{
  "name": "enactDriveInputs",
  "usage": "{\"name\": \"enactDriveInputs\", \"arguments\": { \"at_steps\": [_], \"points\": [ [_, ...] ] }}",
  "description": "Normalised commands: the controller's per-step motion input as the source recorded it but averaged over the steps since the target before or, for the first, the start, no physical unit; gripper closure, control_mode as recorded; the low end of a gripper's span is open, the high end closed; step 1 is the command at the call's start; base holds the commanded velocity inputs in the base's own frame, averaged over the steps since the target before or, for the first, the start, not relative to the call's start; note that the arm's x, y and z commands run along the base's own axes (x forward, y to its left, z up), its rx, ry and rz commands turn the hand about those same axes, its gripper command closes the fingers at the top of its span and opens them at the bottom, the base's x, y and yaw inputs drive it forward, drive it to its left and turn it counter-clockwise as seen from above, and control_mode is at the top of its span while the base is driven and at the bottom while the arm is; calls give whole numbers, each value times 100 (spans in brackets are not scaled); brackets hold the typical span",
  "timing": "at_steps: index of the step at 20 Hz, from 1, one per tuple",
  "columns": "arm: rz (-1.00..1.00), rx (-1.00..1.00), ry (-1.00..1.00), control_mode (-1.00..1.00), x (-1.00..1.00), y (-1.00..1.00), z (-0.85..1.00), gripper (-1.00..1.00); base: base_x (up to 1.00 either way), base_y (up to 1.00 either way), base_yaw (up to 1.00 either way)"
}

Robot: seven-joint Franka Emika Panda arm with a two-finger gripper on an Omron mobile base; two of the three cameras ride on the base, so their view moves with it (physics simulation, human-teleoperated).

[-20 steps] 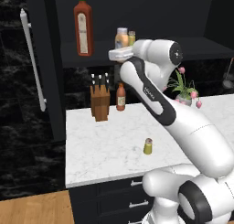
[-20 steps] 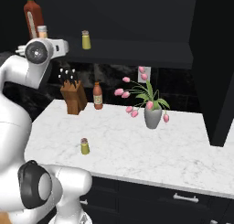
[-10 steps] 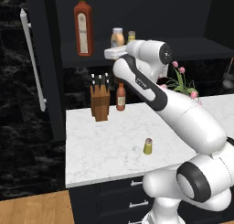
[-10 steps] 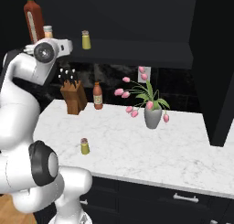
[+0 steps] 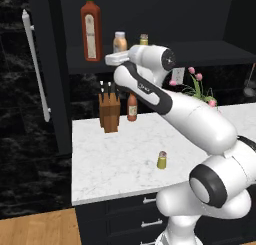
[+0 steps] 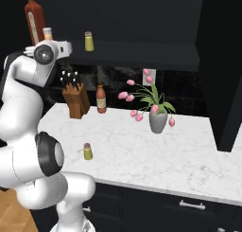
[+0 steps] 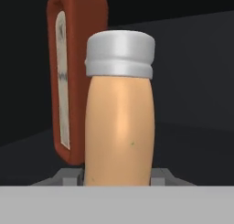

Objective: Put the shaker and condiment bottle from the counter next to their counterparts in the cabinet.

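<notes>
Right, the black wall cabinet (image 5: 50,89) stands with its door swung wide, white bar handle out to the side, so the dark shelf (image 5: 200,53) is free to reach. Below it runs the white marble tabletop (image 5: 115,164), carrying a knife block (image 5: 109,114), a slim red-brown bottle (image 5: 132,107) and a vase of pink tulips (image 6: 158,120) — none of them part of the job.

Up on the shelf, the tall red sauce bottle (image 5: 90,30) with its green cap waits as one counterpart, and the little yellow shaker (image 6: 89,41) with the tan cap stands further along as the other.

The arm reaches high, and the claw (image 7: 118,177) is clamped on the peach-orange condiment bottle (image 7: 119,122), held upright by its lower body so it can be set down standing. In the hand view the red bottle looms just behind and beside it, so it looks lined up for its spot; whether the base is touching the shelf, I can't tell.

And down on the tabletop the tiny yellow-green shaker (image 5: 162,160) sits alone near the front edge, not yet moved.
</notes>
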Motion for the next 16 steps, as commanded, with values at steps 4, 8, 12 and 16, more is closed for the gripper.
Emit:
{"name": "enactDriveInputs", "arguments": {
  "at_steps": [4, 8, 12, 16],
  "points": [
    [0, 0, -1, -100, 25, 17, -7, 100, 0, 0, 0],
    [0, 0, -1, -100, 24, 15, -12, 100, 0, 0, 0],
    [0, 0, -6, -100, 21, 9, -17, 100, 0, 0, 0],
    [0, 0, -5, -100, 28, 11, -15, 100, 0, 0, 0]
  ]
}}
